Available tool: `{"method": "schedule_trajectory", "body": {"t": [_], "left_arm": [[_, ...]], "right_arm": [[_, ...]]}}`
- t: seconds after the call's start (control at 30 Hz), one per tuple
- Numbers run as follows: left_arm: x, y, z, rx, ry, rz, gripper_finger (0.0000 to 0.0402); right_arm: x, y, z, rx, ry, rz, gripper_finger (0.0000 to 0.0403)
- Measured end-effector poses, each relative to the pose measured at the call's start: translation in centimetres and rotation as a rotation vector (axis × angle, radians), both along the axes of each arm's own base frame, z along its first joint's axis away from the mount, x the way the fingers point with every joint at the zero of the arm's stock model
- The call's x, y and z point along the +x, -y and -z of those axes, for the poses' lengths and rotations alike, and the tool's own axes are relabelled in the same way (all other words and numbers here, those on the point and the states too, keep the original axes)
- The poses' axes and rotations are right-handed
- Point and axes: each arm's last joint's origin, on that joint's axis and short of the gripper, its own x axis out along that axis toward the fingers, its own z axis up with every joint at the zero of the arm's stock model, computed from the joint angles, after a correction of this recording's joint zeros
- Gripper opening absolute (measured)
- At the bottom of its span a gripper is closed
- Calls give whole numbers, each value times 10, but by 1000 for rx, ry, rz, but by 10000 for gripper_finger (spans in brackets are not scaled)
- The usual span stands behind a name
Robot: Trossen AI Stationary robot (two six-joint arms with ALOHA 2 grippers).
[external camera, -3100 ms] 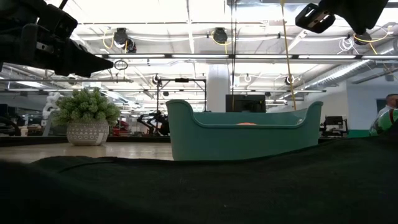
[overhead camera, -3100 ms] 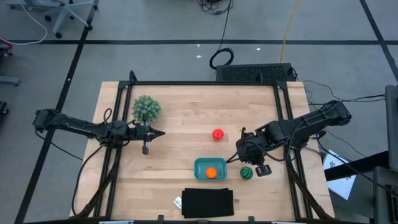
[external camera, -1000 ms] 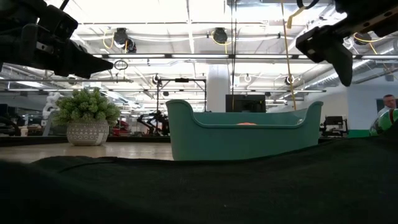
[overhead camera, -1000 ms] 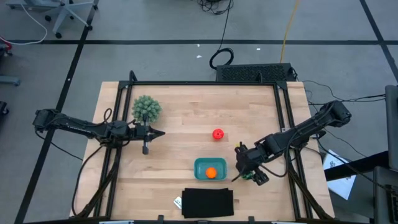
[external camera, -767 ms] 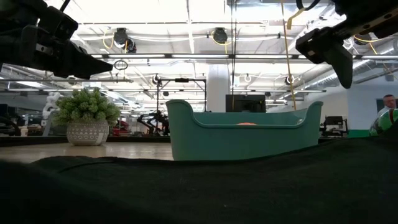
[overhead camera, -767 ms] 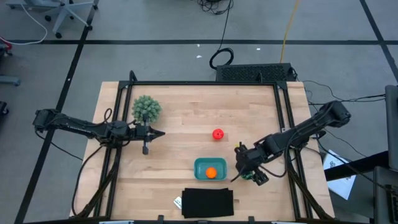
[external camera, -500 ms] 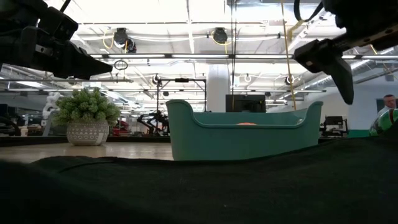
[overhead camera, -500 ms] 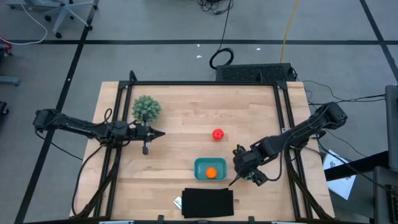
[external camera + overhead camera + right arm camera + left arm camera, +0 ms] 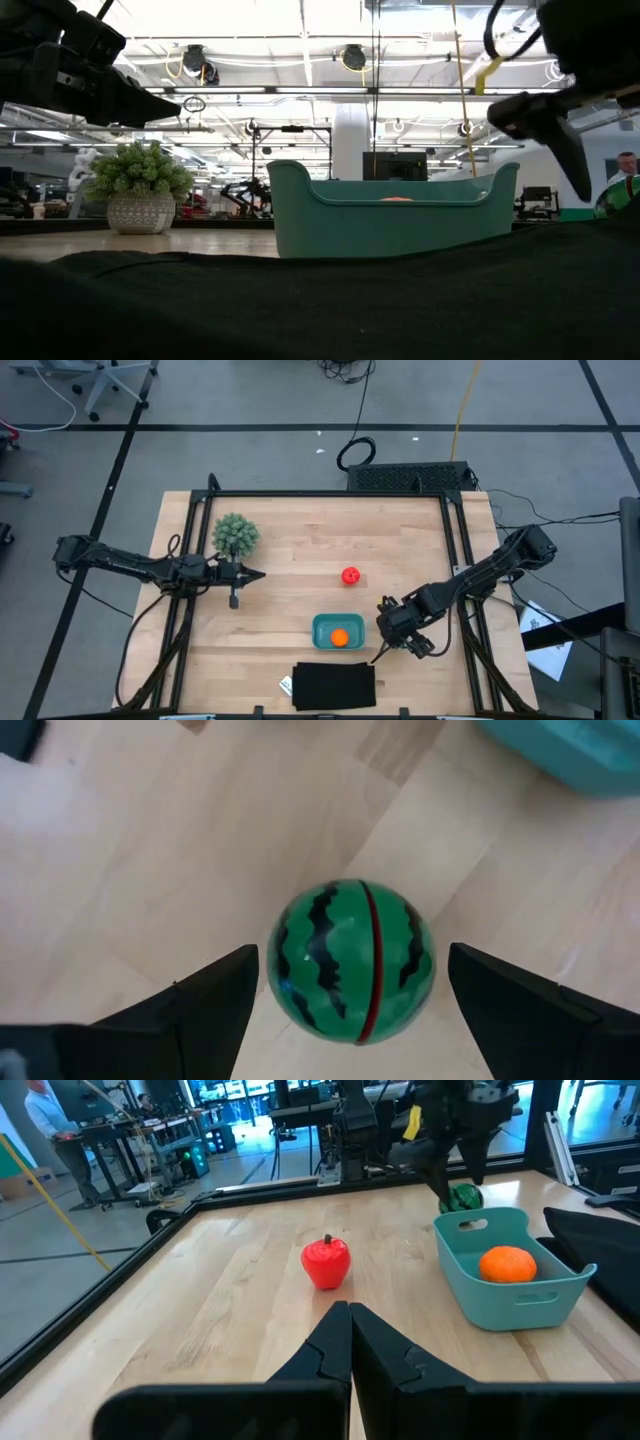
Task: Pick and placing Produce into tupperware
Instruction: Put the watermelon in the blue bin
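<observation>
The striped green watermelon piece rests on the wooden table right of the teal tub. It also shows in the left wrist view. My right gripper is open above it, pointing down, with one finger on each side and a gap to each. In the high view my right gripper covers the piece. The orange piece lies in the tub. The red piece rests on the table farther back. My left gripper is shut and empty at the left, near the plant.
A bushy green plant in a pot stands at the far left. A black flat rectangle lies at the near edge, just in front of the tub. Bare wood lies between the red piece and the plant.
My right gripper has gone down over the watermelon piece and a little toward the table's near edge. The watermelon, the tub and the other pieces have stayed where they were.
</observation>
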Motion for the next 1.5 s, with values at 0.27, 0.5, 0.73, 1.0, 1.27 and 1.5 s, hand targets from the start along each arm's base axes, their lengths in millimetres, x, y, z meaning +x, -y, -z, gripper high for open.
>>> {"method": "schedule_trajectory", "body": {"t": [0.27,0.5,0.73,1.0,1.27,1.5], "left_arm": [[0,0,0,0,0,0,1],[0,0,0,0,0,0,1],[0,0,0,0,0,0,1],[0,0,0,0,0,0,1],[0,0,0,0,0,0,1],[0,0,0,0,1,1,1]], "right_arm": [[-4,2,17,18,25,16,318],[-5,3,20,23,36,15,318],[-5,3,19,26,47,22,318],[-6,4,8,49,71,63,318],[-9,7,-7,83,117,103,318],[-13,11,-20,115,160,141,318]]}}
